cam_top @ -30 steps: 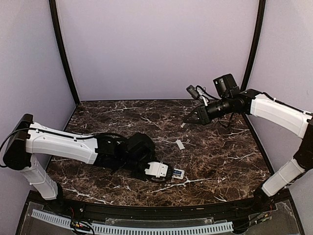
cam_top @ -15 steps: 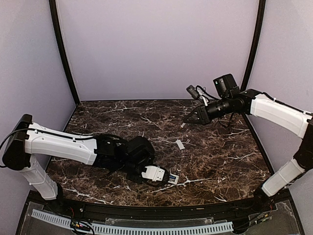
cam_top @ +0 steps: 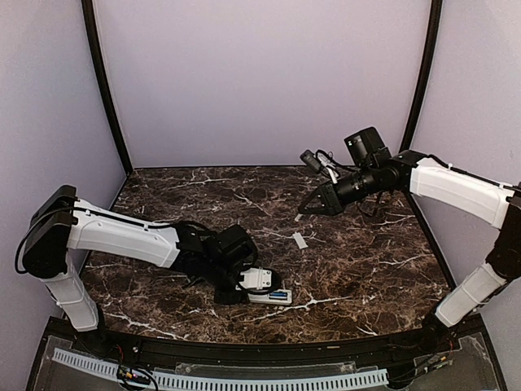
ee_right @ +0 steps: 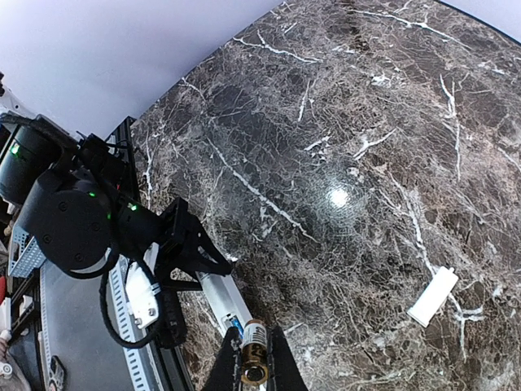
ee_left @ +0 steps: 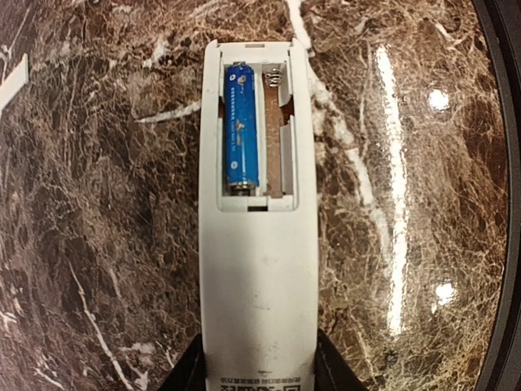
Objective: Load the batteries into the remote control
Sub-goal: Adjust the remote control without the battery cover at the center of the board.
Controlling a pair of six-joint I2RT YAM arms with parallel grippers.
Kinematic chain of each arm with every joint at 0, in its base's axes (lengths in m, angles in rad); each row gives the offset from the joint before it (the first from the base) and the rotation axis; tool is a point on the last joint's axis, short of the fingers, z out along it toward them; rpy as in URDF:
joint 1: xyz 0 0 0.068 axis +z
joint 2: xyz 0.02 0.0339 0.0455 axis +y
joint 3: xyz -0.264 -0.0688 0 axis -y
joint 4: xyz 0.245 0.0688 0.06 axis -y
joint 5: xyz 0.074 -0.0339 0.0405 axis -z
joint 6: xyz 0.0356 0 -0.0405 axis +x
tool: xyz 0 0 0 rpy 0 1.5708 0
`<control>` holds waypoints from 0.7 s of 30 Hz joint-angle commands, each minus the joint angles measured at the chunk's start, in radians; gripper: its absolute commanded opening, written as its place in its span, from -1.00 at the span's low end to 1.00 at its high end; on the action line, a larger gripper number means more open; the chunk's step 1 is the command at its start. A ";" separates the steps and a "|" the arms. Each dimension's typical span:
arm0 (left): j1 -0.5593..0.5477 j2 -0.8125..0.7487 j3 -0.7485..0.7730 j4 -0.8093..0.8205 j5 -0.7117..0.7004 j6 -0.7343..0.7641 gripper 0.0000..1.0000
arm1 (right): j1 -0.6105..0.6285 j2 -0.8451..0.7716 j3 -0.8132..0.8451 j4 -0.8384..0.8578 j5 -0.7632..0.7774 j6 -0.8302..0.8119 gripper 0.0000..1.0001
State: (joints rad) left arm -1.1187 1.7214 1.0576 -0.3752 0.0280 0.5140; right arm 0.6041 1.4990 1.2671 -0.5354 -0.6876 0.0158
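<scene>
The white remote control (ee_left: 256, 269) lies back-up on the marble, its battery bay open. One blue battery (ee_left: 242, 130) sits in the left slot; the slot beside it (ee_left: 273, 138) is bare. My left gripper (ee_left: 259, 379) is shut on the remote's lower end, one dark finger on each side. From above, the left gripper (cam_top: 262, 287) and remote (cam_top: 281, 298) are near the front edge. My right gripper (ee_right: 254, 371) is shut on a grey-tan battery (ee_right: 254, 352), held in the air above the table; in the top view the right gripper (cam_top: 306, 207) hangs over the middle right.
A short flat white cover plate (cam_top: 299, 240) lies on the marble between the two grippers, also seen as the cover plate (ee_right: 433, 296) in the right wrist view. The table's black front rim (ee_left: 501, 204) runs close to the remote's right side.
The left gripper drew the remote leftward and closer to the arm's base, near the front edge. The right gripper moved left and slightly down with its battery.
</scene>
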 commanded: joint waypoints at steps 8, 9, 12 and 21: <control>0.033 0.005 -0.044 0.037 0.136 -0.106 -0.07 | 0.038 -0.001 0.044 -0.009 0.015 -0.010 -1.00; 0.034 -0.001 -0.047 0.048 0.142 -0.106 -0.01 | 0.041 -0.003 0.046 -0.010 0.017 -0.010 -1.00; 0.041 -0.035 -0.054 0.073 0.147 -0.115 0.19 | 0.044 -0.006 0.056 -0.017 0.021 -0.010 -1.00; 0.113 -0.256 -0.047 0.359 0.217 -0.315 0.39 | 0.077 -0.036 0.105 -0.025 -0.004 -0.034 -1.00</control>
State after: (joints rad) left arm -1.0470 1.6165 1.0130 -0.2348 0.1871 0.3420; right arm 0.6533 1.4982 1.3262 -0.5663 -0.6724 0.0013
